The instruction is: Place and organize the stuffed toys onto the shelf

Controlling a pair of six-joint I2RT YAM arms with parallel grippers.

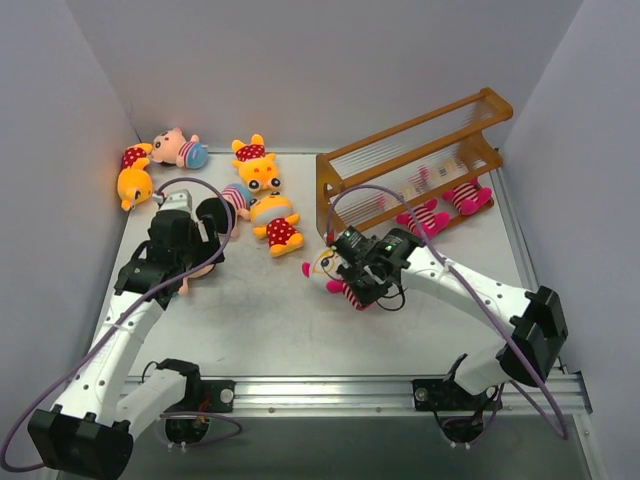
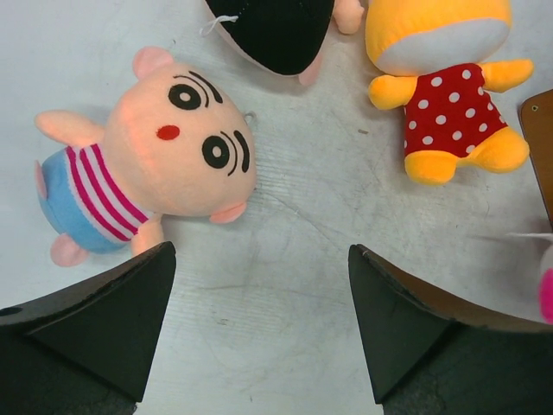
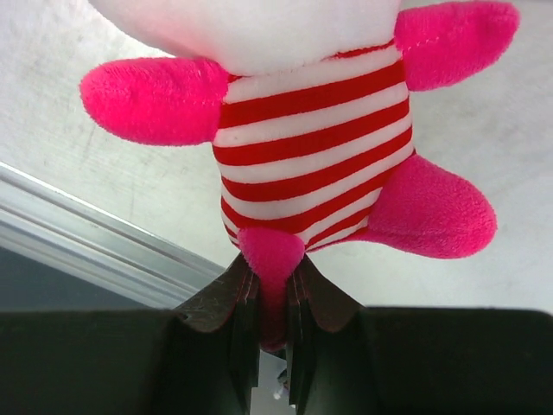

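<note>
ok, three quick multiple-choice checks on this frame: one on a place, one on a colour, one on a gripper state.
1. In the top view, the shelf stands:
A) in the far left corner
B) in the far right corner
C) at the middle of the near edge

2. The stripes of the doll at the right gripper are:
A) red and white
B) blue and white
C) green and yellow

3. The right gripper is:
A) open and empty
B) shut on a shelf rod
C) shut on the doll's magenta leg

Answers:
1 B: the shelf sits by the far and right walls.
2 A: the right wrist view shows its red-and-white body.
3 C: the fingers pinch the leg between them.
</note>
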